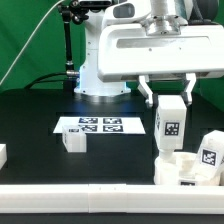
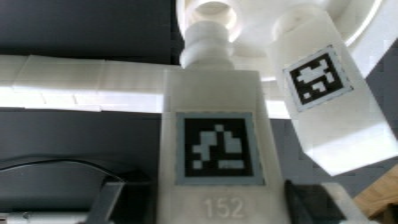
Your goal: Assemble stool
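Note:
My gripper [image 1: 169, 100] is shut on a white stool leg [image 1: 170, 122] and holds it upright by its top, tag facing the camera, just above the white seat [image 1: 178, 170] at the exterior view's right. In the wrist view the same leg [image 2: 222, 120] runs between my dark fingers [image 2: 338, 200], its round threaded end reaching to the seat [image 2: 285, 25]. A second tagged leg [image 1: 210, 152] stands on the seat right beside it and is the leg [image 2: 329, 95] next to the held one in the wrist view. A third leg [image 1: 73, 140] lies loose on the black table.
The marker board [image 1: 100, 126] lies flat mid-table, just behind the loose leg. A small white piece [image 1: 2, 155] shows at the exterior view's left edge. A white rail [image 1: 100, 200] runs along the front. The robot's base [image 1: 100, 70] stands behind.

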Robot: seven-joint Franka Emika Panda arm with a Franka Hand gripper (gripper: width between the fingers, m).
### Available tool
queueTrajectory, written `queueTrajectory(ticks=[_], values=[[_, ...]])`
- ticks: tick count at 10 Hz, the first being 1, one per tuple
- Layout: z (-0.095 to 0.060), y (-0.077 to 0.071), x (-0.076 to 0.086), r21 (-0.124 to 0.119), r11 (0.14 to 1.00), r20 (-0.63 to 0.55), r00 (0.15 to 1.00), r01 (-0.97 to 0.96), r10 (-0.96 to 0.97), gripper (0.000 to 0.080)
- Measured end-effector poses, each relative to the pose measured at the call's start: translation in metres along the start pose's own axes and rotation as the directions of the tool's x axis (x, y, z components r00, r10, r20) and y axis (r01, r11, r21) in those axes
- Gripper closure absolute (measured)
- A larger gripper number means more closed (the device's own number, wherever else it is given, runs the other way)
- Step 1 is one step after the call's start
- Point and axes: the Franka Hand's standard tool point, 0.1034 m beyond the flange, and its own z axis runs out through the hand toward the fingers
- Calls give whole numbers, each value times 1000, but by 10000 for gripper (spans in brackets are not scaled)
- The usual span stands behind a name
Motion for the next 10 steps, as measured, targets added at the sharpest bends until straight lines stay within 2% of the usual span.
queueTrajectory(ticks=[5,10], values=[[11,-7,-3,8,1000,2,1000,6,-6,459],[13,-6,-5,7,1000,5,1000,10,-10,459]])
